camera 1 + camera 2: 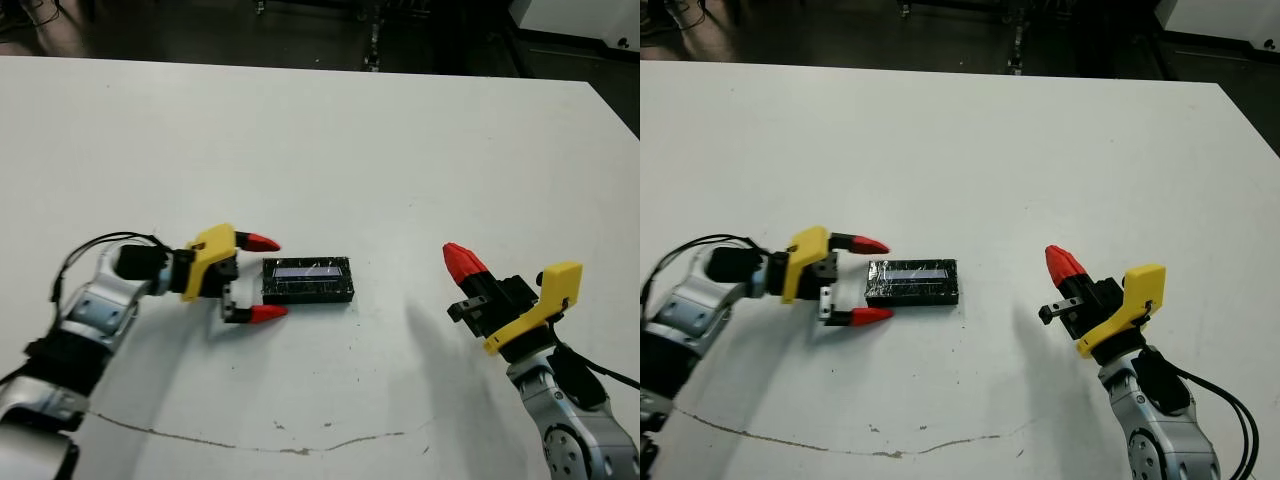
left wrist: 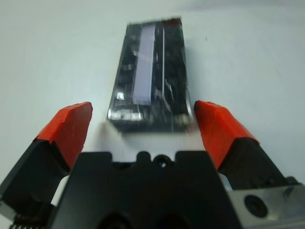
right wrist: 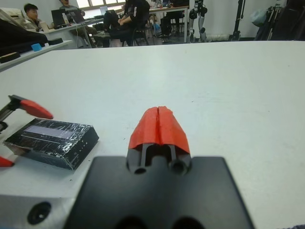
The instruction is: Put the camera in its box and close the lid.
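Item: closed box point(image 1: 308, 280), lid point(image 2: 151, 71) seated flat on top, glossy black with a pale strip along its length; the camera is not visible and is judged to be inside. Location: left-of-centre on the counter point(image 1: 400, 150), nearer the front edge than the far edge, long side running parallel to the front edge. Left gripper point(image 1: 262, 277): fingers spread wide, holding nothing, tips flanking the box's left short end, one just beyond each corner, not visibly touching. Right gripper point(image 1: 462, 262): fingers pressed together, empty, well apart from the box toward the right side of the counter. Step in hand, as judged: confirming the lid is fully down, or releasing. Handling advice: keep the left fingers wide and draw straight back along the box's long axis so no tip catches a corner and skews the lid; if seating is doubtful, press evenly along the pale strip rather than at one end. Surface: white, matte, a thin dark crack or scuff line near the front edge. Room: dark floor beyond the far edge; seated people at desks in the distance.
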`<state>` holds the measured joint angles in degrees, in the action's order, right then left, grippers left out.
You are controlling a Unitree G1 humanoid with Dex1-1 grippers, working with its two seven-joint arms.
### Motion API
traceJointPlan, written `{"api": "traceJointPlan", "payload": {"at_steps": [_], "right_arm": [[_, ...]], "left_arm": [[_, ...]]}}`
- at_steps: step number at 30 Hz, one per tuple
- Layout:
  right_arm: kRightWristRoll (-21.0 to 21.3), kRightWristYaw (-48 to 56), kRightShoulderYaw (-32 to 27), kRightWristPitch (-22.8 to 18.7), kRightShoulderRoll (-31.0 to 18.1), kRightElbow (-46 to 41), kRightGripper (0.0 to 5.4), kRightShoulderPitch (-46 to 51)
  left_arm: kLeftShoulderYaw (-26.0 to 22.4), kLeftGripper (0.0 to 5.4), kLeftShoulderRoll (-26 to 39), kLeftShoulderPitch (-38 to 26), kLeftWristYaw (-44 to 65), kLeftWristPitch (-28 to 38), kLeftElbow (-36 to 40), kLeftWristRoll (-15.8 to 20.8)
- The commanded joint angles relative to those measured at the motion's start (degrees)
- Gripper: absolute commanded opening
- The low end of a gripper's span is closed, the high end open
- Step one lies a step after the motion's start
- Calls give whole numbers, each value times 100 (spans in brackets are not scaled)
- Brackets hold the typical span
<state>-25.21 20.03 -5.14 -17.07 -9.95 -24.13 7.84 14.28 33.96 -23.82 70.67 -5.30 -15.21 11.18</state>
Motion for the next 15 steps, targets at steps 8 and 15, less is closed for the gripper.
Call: {"api": "traceJointPlan", "payload": {"at_steps": [8, 15], "right_arm": [[-1, -61, -5, -65, -29, 0, 0, 34], [-47, -62, -8, -108, -43, -16, 0, 28]], "left_arm": [[-307, 539, 774, 432, 117, -538, 203, -20], [-1140, 539, 767, 334, -714, -1259, 776, 358]]}}
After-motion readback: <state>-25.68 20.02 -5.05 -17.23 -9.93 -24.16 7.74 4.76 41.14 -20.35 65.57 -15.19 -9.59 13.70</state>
